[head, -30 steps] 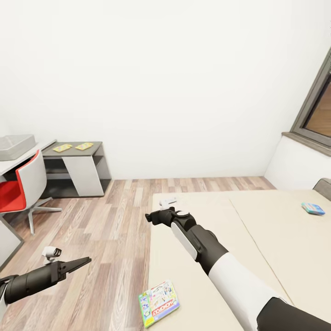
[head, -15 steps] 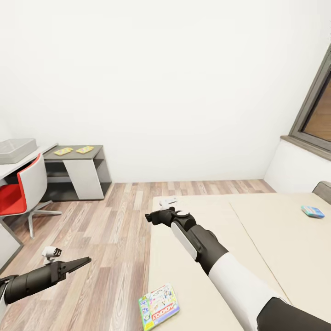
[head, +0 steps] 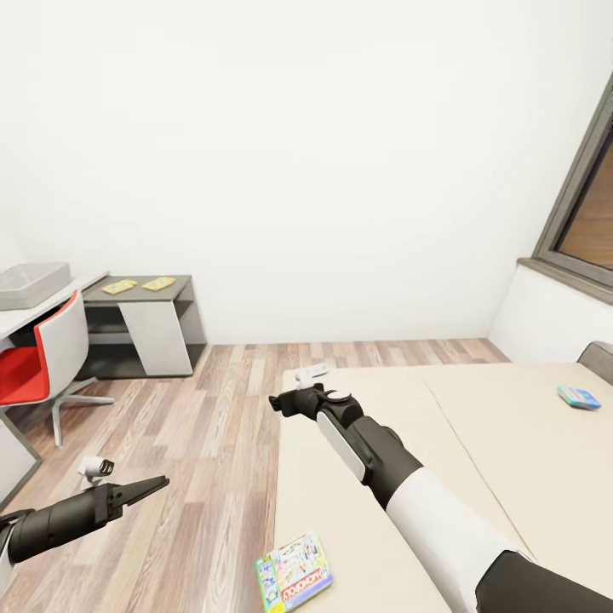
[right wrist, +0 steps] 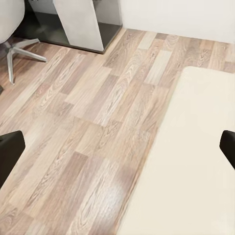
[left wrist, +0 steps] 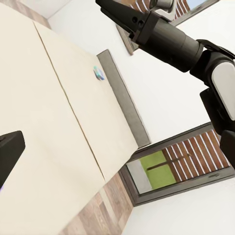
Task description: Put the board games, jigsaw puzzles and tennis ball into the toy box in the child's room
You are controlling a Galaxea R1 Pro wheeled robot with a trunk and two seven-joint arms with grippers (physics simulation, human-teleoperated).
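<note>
A white-and-green board game [head: 294,572] lies on the bed [head: 477,443] near its front left corner. A smaller blue board game [head: 579,397] lies far right on the mattress, also seen as a small blue box [left wrist: 98,73]. The grey toy box [head: 32,285] sits on the pale table [head: 25,313] at the far left. Two flat yellow jigsaw puzzles [head: 119,286] lie on a dark grey cabinet. My right gripper [head: 275,402] hangs open over the bed's left edge, holding nothing. My left gripper [head: 157,486] hovers open above the floor. The tennis ball is out of view.
A red-and-white swivel chair [head: 42,358] stands by the table. The dark grey cabinet [head: 149,328] stands against the back wall. Wood floor [head: 204,426] runs between the table and the bed. A window [head: 587,221] and the grey headboard [head: 600,356] are at the right.
The whole picture has slid down a little, so the camera has moved. Both arms keep the same pose and both grippers stay open.
</note>
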